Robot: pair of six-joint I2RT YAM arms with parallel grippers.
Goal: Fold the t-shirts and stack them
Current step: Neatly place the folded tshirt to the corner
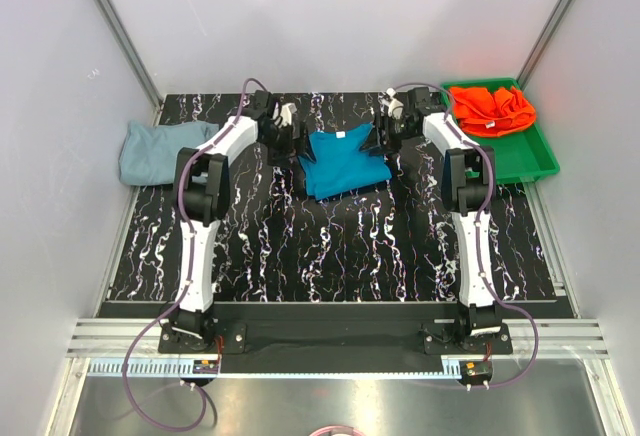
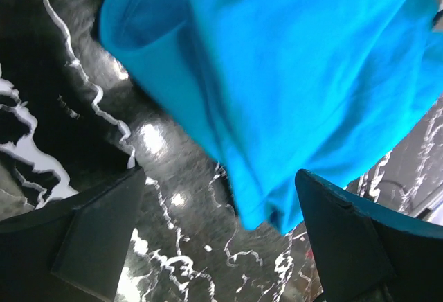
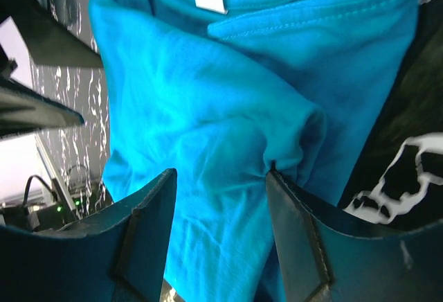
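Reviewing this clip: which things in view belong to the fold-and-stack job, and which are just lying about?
Part of the job:
- teal t-shirt, mid-table between the arms
- grey-blue t-shirt, at the table's left edge
- orange-red t-shirt, crumpled in the tray

Just lying about:
- green tray, far right; it only holds the orange-red shirt

The left arm (image 1: 195, 246) and right arm (image 1: 472, 246) look alike: white link shells joined by black joint housings, mounted on black bases at seven and five o'clock of the overhead view. A purple cable (image 1: 128, 366) loops out from each base, and another arcs over each wrist. The left gripper (image 2: 220, 172) and right gripper (image 3: 220, 172) carry dark, flat, wedge-shaped fingers with matte grey pads.
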